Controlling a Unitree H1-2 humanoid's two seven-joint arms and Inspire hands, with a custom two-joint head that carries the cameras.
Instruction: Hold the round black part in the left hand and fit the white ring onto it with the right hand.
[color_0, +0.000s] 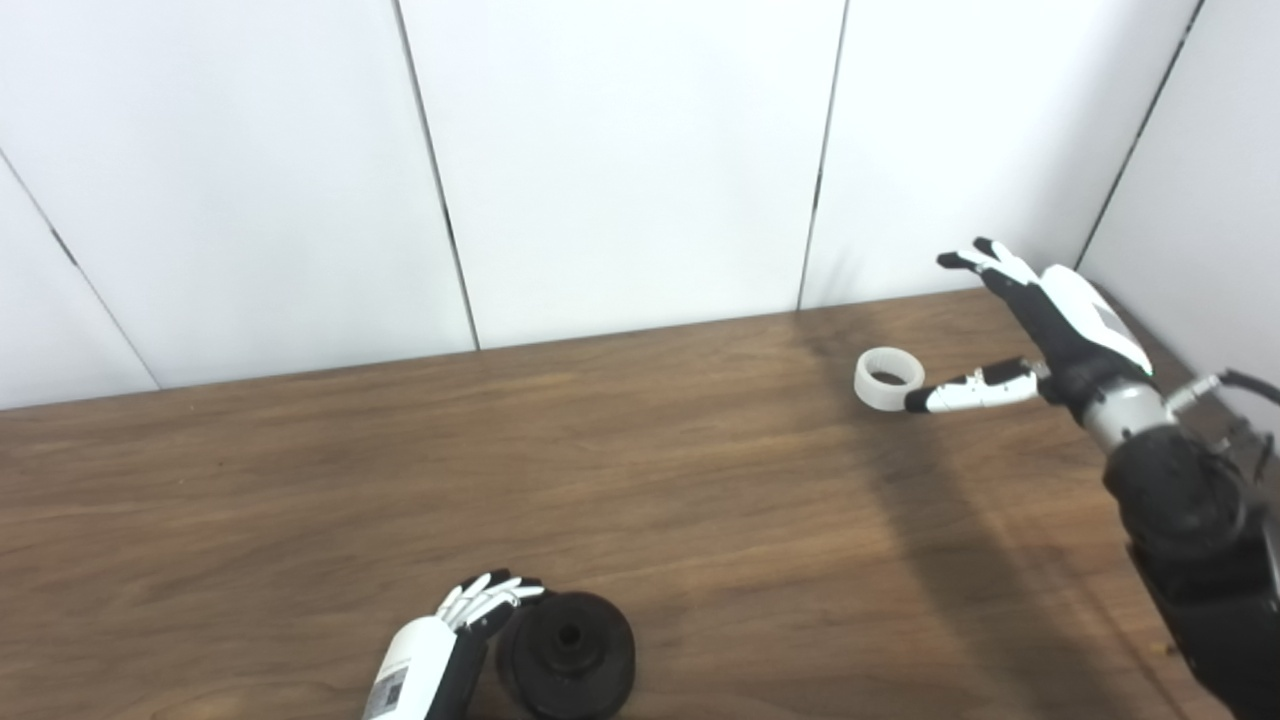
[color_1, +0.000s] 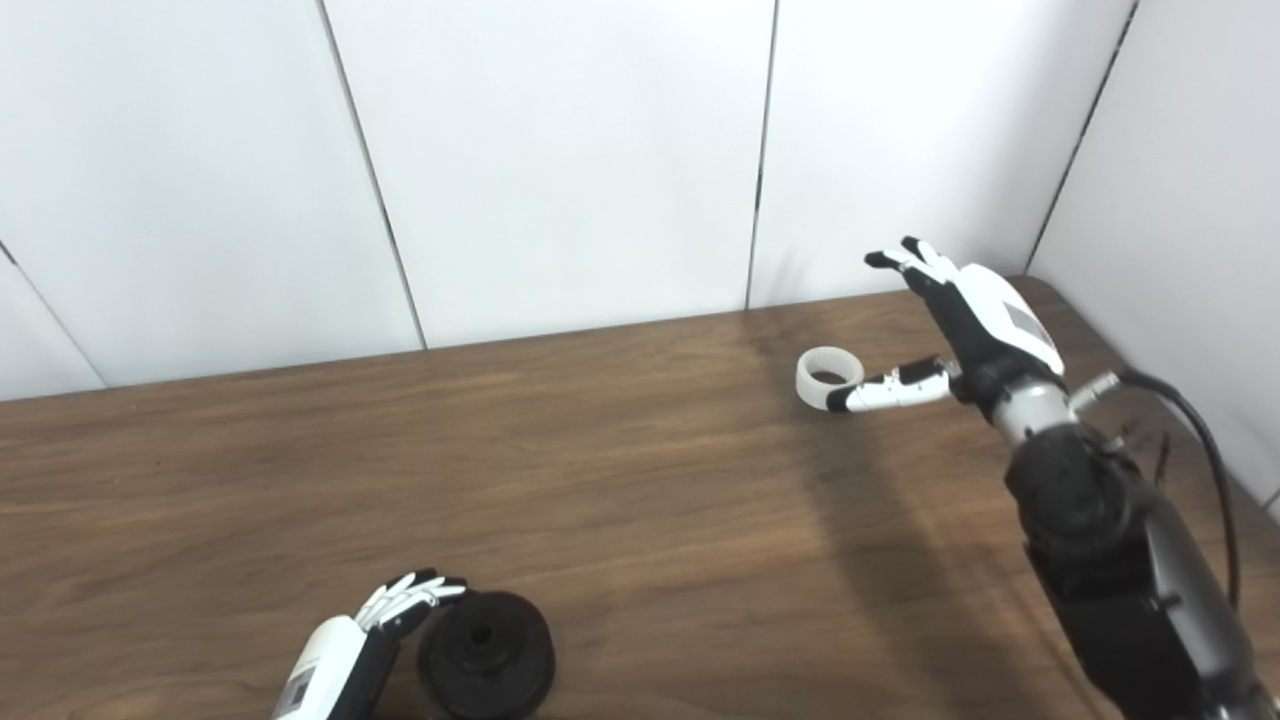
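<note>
The round black part (color_0: 567, 654) is held tilted in my left hand near the wooden table's front edge, its centre hole facing up. My left hand (color_0: 470, 622) is at the part's left side, fingers slightly curled and apart, holding it. The white ring (color_0: 888, 378) lies on the table at the back right. My right hand (color_0: 1040, 325) hovers just right of the ring, open, fingers stretched toward the wall and thumb reaching to the ring's near right edge.
White wall panels (color_0: 620, 160) stand close behind the table's far edge and along the right side. The right arm (color_0: 1190, 540) casts a long shadow across the wood toward the front.
</note>
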